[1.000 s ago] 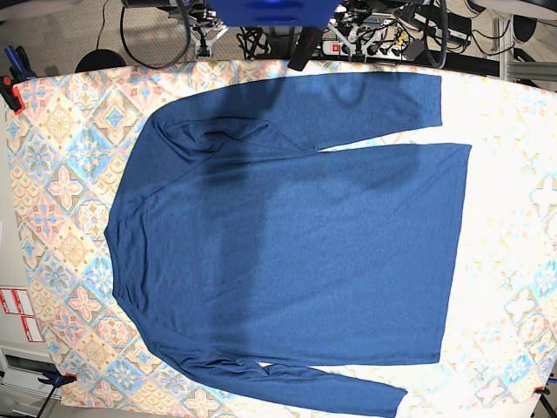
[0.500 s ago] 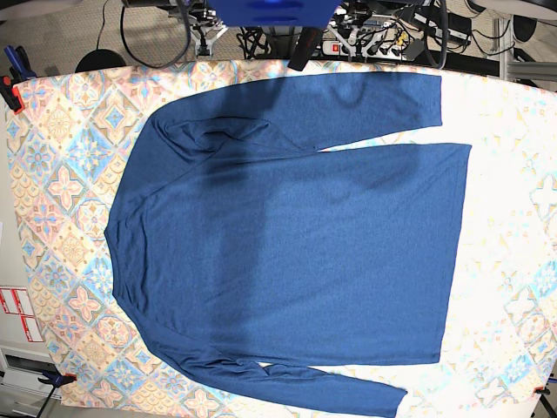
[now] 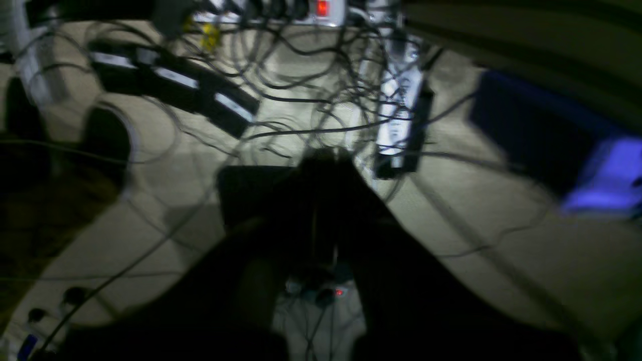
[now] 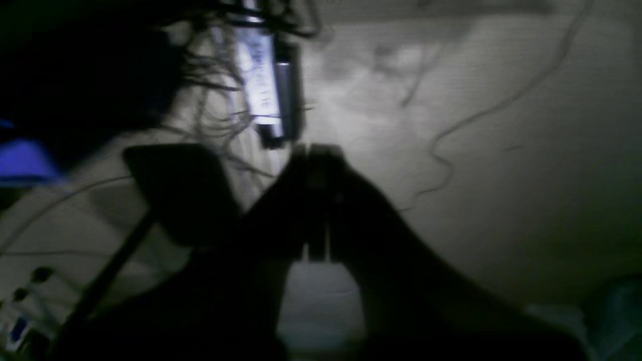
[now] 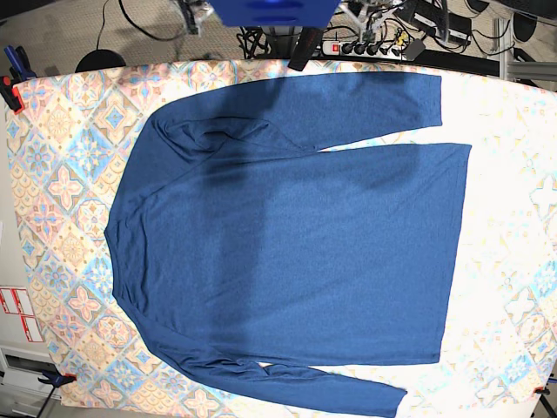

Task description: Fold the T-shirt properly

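While the T-shirt (image 5: 287,235) lies spread flat on the patterned cloth (image 5: 61,174) that covers the worktop, neither arm reaches over it in the base view. Its neck points to that view's left and its hem to the right, with one sleeve along the far edge and the other along the near edge. Both wrist views are dark and blurred. The left pincer (image 3: 321,165) has its tips together, clamped on nothing, above a floor strewn with cables (image 3: 301,95) and a power strip (image 3: 401,110). The right pincer (image 4: 313,155) is likewise closed and empty over the floor.
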Controlling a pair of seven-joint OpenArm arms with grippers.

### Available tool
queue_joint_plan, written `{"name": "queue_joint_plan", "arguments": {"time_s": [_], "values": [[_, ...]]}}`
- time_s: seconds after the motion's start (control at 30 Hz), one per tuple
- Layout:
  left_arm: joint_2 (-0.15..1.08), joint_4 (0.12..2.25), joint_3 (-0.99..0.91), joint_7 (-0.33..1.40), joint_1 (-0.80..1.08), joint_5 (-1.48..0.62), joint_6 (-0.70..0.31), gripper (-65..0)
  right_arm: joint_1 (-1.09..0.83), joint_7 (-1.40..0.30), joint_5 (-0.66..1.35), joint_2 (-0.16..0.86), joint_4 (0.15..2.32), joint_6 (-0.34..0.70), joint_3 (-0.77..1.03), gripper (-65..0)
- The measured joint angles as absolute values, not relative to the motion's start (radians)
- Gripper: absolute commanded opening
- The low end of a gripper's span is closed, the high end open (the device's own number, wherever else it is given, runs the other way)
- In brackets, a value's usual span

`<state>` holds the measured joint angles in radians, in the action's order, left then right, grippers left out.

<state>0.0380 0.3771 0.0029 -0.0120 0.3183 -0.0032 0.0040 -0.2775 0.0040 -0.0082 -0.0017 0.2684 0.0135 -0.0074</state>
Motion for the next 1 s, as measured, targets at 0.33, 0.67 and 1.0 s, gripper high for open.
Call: {"name": "queue_joint_plan", "arguments": {"time_s": [0.33,0.67,1.0], "values": [[0.145,0.708,0.0,-0.013,0.549,-0.007,0.002,-65.0,-0.545,0.002,-0.003,0.051,0.667,0.022,-0.009,-65.0],[0.19,1.184,0.002,-0.004,0.852,-0.007,0.001,-65.0,-0.756,-0.012,-0.002,0.1,1.001,0.017,-0.001,-65.0],[0.194,1.573,-0.001,0.004,1.043,-0.007,0.0,-65.0,-0.918,-0.075,-0.004,0.134,1.351,0.024,0.083,-65.0]]}}
